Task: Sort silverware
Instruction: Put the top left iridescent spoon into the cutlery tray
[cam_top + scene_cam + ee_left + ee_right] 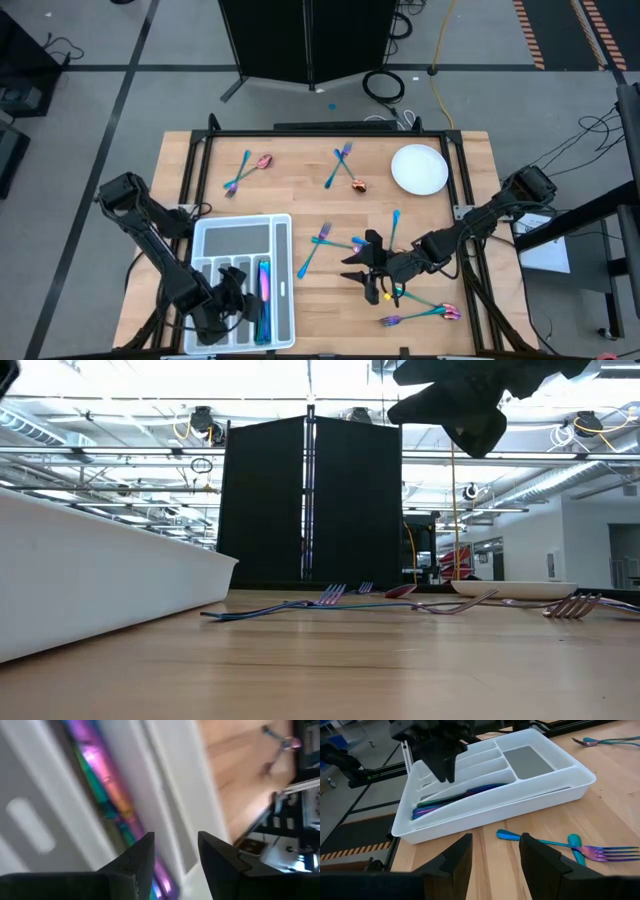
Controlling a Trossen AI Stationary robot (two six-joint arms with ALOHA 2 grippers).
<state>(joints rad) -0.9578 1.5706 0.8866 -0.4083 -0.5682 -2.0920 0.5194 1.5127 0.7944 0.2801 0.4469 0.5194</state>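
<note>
The white compartmented tray sits at the table's near left. Several iridescent pieces lie in one long compartment, also visible in the left wrist view and the right wrist view. My left gripper hovers open over the tray's long compartments, holding nothing. My right gripper is open and empty above the table right of the tray. Two forks lie on the wood just beyond its fingers. More silverware is scattered flat on the table.
A round white plate rests at the far right. Loose pieces lie at the far left, far middle, and near right. Dark frame rails border the table. Bare wood lies between the tray and the far pieces.
</note>
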